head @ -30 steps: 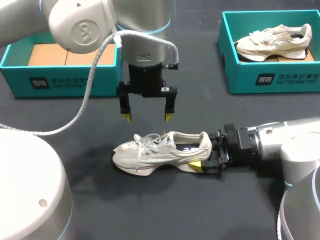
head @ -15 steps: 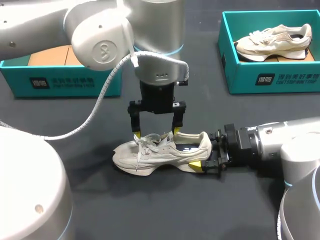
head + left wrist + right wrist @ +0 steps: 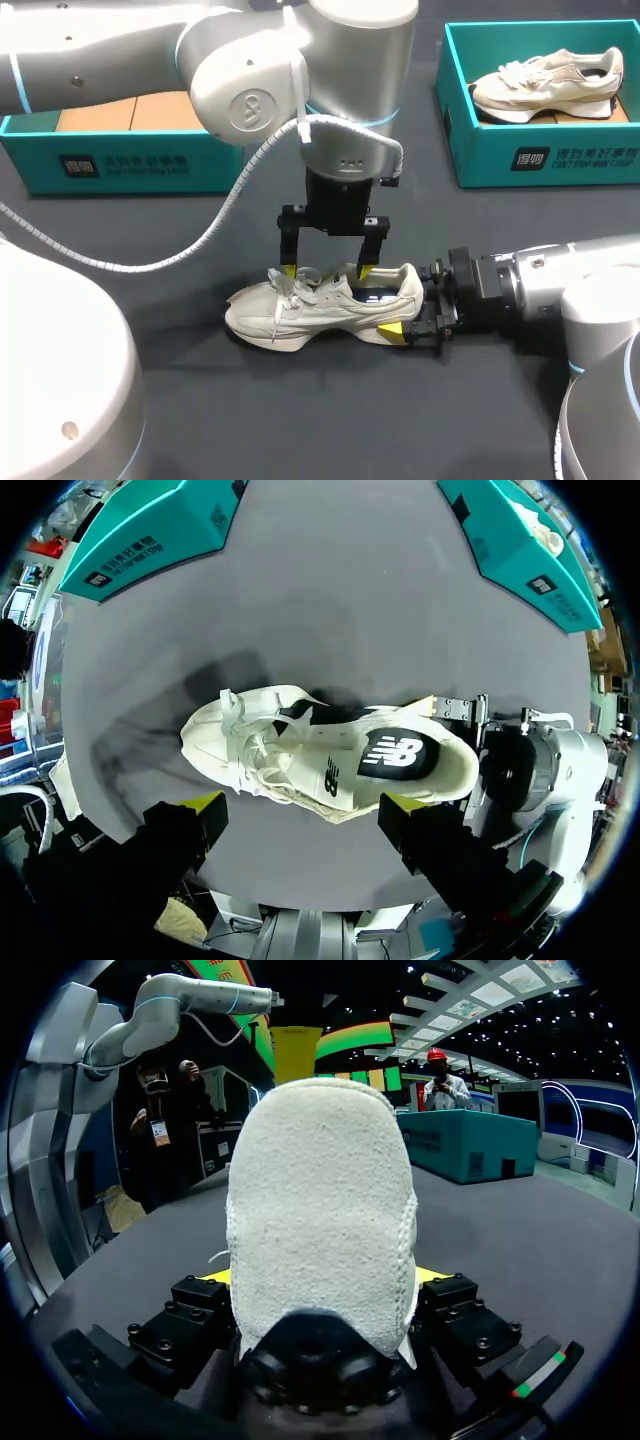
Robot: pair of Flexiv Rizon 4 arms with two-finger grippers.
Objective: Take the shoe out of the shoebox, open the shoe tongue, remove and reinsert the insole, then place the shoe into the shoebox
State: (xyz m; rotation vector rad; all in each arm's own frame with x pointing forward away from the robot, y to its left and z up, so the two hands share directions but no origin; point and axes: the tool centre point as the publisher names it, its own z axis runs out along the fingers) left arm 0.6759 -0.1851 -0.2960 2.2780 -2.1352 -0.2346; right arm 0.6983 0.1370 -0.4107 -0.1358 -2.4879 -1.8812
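Note:
A cream sneaker [image 3: 320,305] lies on its sole on the dark table, toe pointing left. My right gripper [image 3: 412,305] is shut on its heel, one yellow tip at each side. The right wrist view shows the heel [image 3: 320,1240] upright between the right gripper's [image 3: 322,1278] fingers. My left gripper [image 3: 326,271] hangs open straight over the laces and tongue, its tips still several centimetres above the shoe. In the left wrist view the sneaker [image 3: 330,770] lies under the left gripper [image 3: 302,805], tongue and insole showing, with nothing held.
A teal shoebox [image 3: 130,160] with a cardboard lining stands at the back left. Another teal shoebox [image 3: 540,150] at the back right holds a second sneaker [image 3: 548,85]. Bare dark table lies in front of the shoe.
My left arm has moved right and down, from above and left of the shoe to right over its laces, fingers still open. The right gripper and the shoe have not moved.

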